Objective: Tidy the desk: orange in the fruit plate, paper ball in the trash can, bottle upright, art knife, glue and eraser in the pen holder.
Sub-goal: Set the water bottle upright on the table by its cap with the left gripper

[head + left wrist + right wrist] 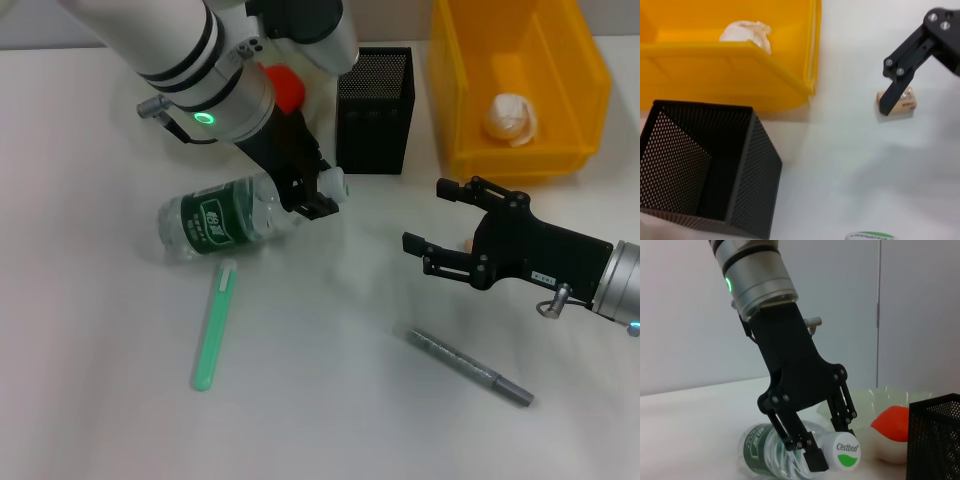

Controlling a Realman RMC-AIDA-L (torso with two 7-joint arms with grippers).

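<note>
Left gripper down over the neck of the bottle, fingers straddling it just behind the white cap and already closed on it; bottle lying on its side on the desk. Risk of slipping: clear, round plastic, gripped close to one end, likely to swing or roll out once lifted. Pen holder just beyond the fingertips, easy to knock during the swing upright. Right gripper hovering apart, fingers spread, empty, with the eraser just under one fingertip. Glue stick and art knife loose on the desk. Orange in the plate, paper ball in the yellow bin.
</note>
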